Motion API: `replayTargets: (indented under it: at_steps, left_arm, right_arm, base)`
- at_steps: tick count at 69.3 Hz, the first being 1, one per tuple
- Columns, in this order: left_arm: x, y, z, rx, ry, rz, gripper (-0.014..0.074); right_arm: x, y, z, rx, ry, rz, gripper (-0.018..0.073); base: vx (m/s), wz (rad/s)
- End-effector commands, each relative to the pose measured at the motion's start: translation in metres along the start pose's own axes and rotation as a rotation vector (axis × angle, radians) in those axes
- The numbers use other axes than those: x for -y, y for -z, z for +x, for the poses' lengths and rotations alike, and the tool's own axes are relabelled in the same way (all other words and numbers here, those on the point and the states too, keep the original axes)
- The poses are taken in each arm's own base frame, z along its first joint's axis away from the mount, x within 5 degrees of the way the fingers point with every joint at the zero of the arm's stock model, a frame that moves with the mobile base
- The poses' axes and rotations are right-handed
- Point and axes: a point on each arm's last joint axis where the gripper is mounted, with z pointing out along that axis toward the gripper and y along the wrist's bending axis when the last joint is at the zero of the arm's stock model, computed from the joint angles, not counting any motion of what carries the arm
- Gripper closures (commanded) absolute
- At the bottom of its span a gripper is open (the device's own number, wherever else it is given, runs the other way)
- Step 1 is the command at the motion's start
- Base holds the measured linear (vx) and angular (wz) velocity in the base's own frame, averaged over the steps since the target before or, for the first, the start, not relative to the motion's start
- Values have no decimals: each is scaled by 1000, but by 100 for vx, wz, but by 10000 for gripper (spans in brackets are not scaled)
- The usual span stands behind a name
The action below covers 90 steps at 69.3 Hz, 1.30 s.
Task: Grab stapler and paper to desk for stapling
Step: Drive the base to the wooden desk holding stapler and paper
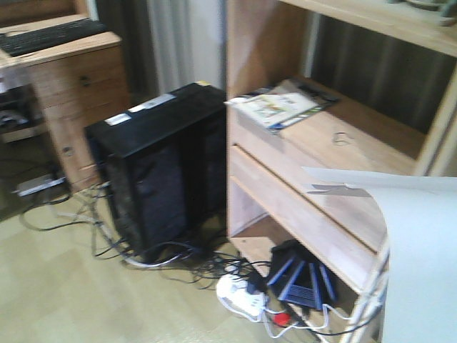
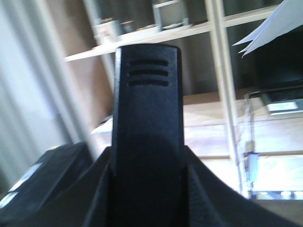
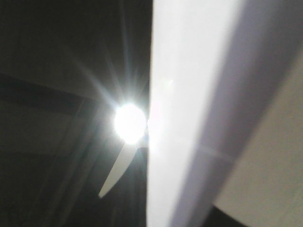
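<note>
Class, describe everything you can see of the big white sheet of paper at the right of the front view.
The large plain white sheet of paper looks thin and unprinted. It hangs in the air at the lower right, before the light wooden shelving; its top part lies nearly flat, then bends over and droops in a curve. The left wrist view shows a pointed corner high up; the right wrist view shows it close, as a bright band. What holds it is hidden.
</note>
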Motion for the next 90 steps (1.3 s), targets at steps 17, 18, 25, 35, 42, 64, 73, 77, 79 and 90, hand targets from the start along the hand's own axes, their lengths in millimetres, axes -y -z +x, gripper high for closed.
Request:
replayTargets:
  at_steps: [17,18,25,35,42,64,73,77,79,90]
  left_arm:
    - [-5,2,-19,138,7,-32,603]
    - [-5,2,-19,138,7,-32,603]
    - [-5,2,-19,138,7,-32,603]
    - [-5,2,-19,138,7,-32,603]
    - [-5,2,-19,138,7,-32,603]
    - [-5,2,-19,138,7,-32,603]
    - [-5,2,-19,138,7,-32,603]
    - [-5,2,-19,138,7,-32,603]
    - [-5,2,-19,138,7,-32,603]
    - [-5,2,-19,138,7,-32,603]
  right_arm:
    - [-13,-6,-1,10,19,-114,561]
    - [-13,-6,-1,10,19,-114,561]
    - [-13,-6,-1,10,19,-114,561]
    - [-13,-6,-1,10,19,-114,561]
    - [-13,-6,-1,9,19,-113,561]
    - [-13,-6,-1,10,19,-117,561]
    - [-13,-6,-1,10,19,-117,561]
    - [-13,-6,-1,10,19,-117,561]
    - [-13,-6,-1,10,19,-117,561]
    - [-13,-6,-1,10,19,-117,561]
  base:
    - [-12,46]
    - [-12,46]
    - [-11,44]
    - [-11,41]
    - [-9,37]
    - [-6,36]
    - [-1,39]
    - [1,40]
    - [2,40]
    - [5,39]
